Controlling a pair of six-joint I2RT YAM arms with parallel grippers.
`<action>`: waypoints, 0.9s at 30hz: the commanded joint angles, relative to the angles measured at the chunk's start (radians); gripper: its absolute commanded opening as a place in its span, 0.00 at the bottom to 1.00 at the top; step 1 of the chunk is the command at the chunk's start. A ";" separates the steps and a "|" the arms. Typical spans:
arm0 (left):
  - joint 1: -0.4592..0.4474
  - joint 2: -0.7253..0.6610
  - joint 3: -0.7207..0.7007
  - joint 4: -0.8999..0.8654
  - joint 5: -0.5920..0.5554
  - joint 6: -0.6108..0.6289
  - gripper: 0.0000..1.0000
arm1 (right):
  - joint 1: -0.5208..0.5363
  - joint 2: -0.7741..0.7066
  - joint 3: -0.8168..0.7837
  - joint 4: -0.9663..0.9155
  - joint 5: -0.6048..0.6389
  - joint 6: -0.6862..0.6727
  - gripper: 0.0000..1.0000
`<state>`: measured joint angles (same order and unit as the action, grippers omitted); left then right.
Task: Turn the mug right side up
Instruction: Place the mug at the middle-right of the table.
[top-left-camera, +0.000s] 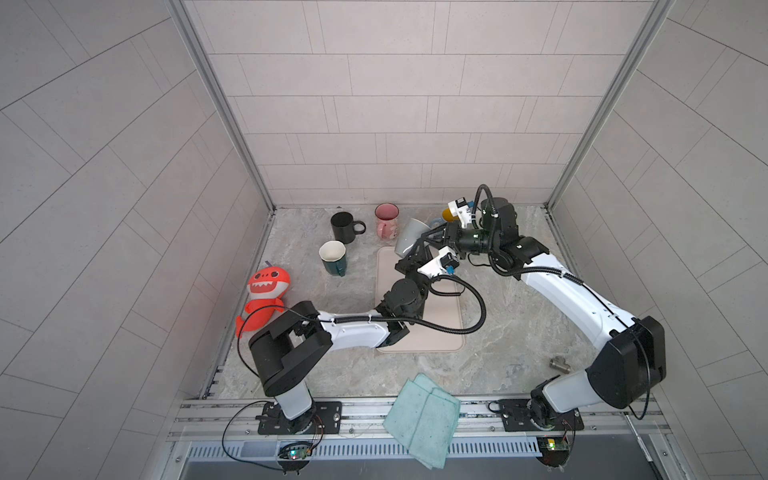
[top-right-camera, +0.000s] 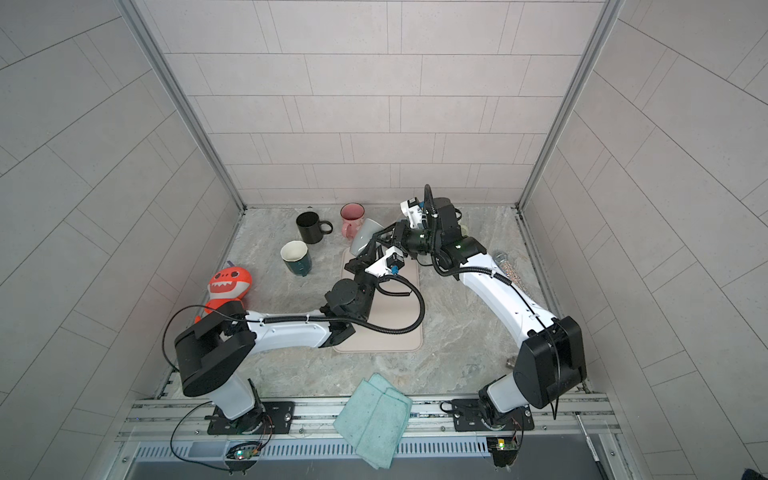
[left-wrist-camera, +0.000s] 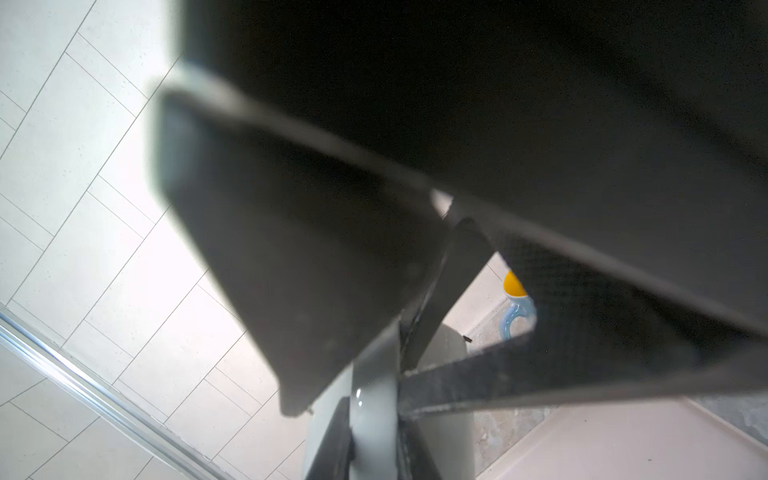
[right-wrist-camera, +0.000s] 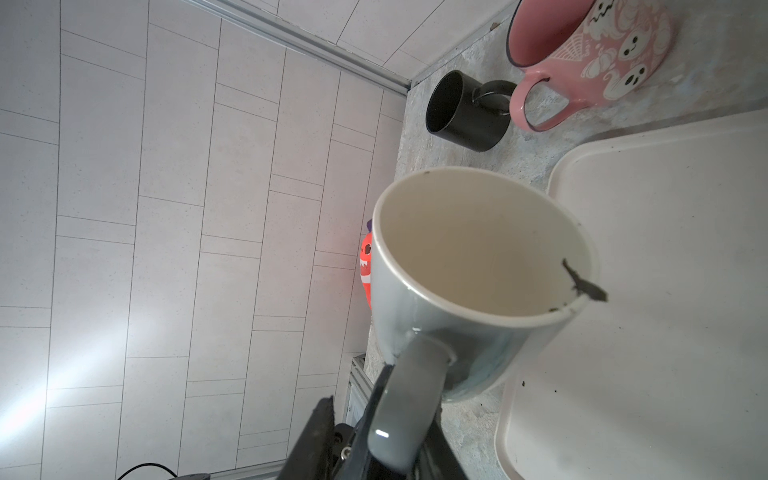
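Top views, read from left to right. A red shark toy (top-left-camera: 266, 286) lies at the left edge of the bench (top-left-camera: 511, 332). To its right stand three upright mugs: the green mug (top-left-camera: 333, 259), the black mug (top-left-camera: 343, 227) and the pink mug (top-left-camera: 387, 222). At upper centre, over the far end of the beige tray (top-left-camera: 436, 343), the grey mug (top-left-camera: 407, 235) is held between the two arms. The left pincer (top-left-camera: 415, 251) reaches it from the lower left. In the left wrist view it is closed on a thin grey part of the mug, though which part cannot be told. The right pincer (top-left-camera: 426, 240) comes in from the right. In the right wrist view the handle (right-wrist-camera: 405, 399) lies between its fingers (right-wrist-camera: 318, 432), but whether they press on it cannot be told. The grey mug lies aslant, neither upright nor inverted. Its long axis runs from lower left to upper right of the frame, with the mouth toward the upper right, so both top views show only its outer wall. Its pale interior shows in the right wrist view, and its handle points toward the right pincer. A yellow mug (top-left-camera: 448, 214) stands behind the right wrist. A green cloth (top-left-camera: 422, 419) lies at lower centre and a metal fitting (top-left-camera: 559, 363) at lower right.
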<state>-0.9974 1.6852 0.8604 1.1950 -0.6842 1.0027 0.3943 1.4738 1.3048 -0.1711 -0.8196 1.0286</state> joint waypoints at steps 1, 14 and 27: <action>-0.069 -0.031 0.082 0.148 0.196 0.093 0.00 | 0.031 0.052 0.000 -0.072 0.004 -0.016 0.29; -0.117 -0.019 0.059 0.149 0.249 0.254 0.00 | 0.032 0.078 0.018 -0.077 0.025 -0.003 0.26; -0.133 -0.012 0.052 0.150 0.262 0.333 0.00 | 0.032 0.091 0.015 -0.073 0.047 0.025 0.17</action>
<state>-1.0180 1.6871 0.8600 1.2037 -0.7368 1.2572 0.3904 1.5017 1.3350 -0.2306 -0.8131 1.0439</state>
